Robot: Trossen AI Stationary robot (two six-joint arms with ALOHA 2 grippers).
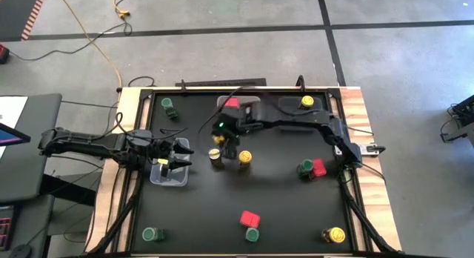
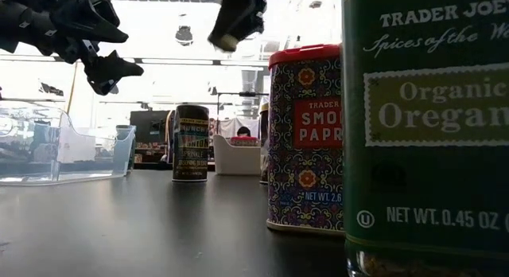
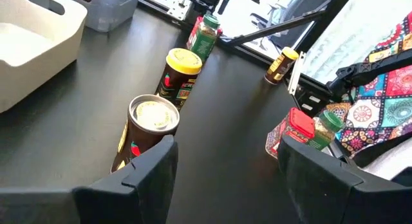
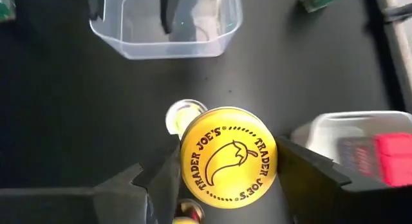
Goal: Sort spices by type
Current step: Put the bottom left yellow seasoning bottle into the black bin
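Note:
The spices stand scattered on the black table (image 1: 281,213): red boxes (image 1: 249,218), green-lidded jars (image 1: 152,234) and yellow-lidded jars (image 1: 335,234). My right gripper (image 4: 225,179), over the table's middle, is shut on a yellow-lidded jar (image 4: 228,163) held in the air (image 1: 216,139). Below it stand a pale-topped jar (image 4: 185,116) and another yellow-lidded jar (image 1: 244,158). My left gripper (image 3: 228,179) hangs open and empty above the clear tray (image 1: 169,174) at the left. A red box (image 1: 232,104) lies in the white tray (image 4: 341,130). My right gripper pinches the yellow-lidded jar between its two fingers (image 4: 161,185), one on each side of the body just under the lid (image 4: 193,176). The lid hides the contact itself. The fingers slant down from above. The jar is upright, lid up, lifted clear of the table.
A green jar (image 1: 305,169) and a red box (image 1: 318,167) stand at the right. A yellow-lidded jar (image 1: 306,102) sits in a clear tray at the far right, a green jar (image 1: 167,104) at the far left. A green jar (image 2: 425,134) and a red box (image 2: 306,138) stand near the front edge.

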